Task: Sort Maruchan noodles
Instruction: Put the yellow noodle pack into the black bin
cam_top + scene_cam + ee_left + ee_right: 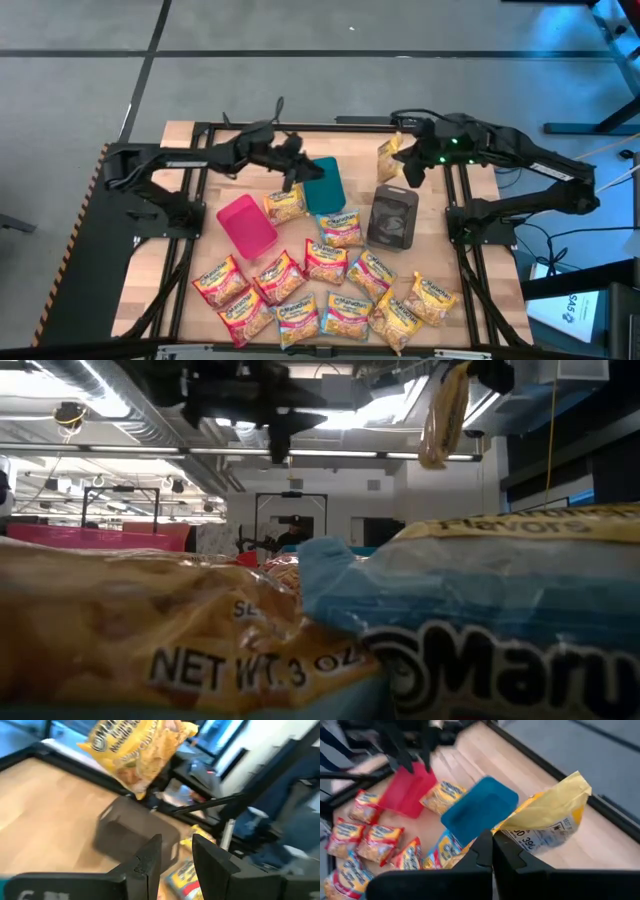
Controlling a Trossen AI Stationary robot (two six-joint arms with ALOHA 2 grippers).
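Observation:
My right gripper (408,172) is shut on a yellow noodle packet (390,157), raised over the table's far right part, just beyond the grey bin (392,215). The packet also shows in the low view (445,415) and in the left wrist view (145,750). My left gripper (291,175) is open and empty, above a yellow packet (285,205) that lies flat beside the teal bin (325,185). Several red, yellow and light-blue packets (320,290) lie flat on the near part of the table. My right gripper pinches the yellow packet by one edge (506,831) between its two fingers. The packet is lifted clear of the table and hangs below the gripper, crumpled near the fingers.
A pink bin (246,225) lies tilted at the left of the packets, the teal bin at the middle and the grey bin at the right. Bare wood shows along the table's far edge (340,138). Black frame rails (200,130) border the table.

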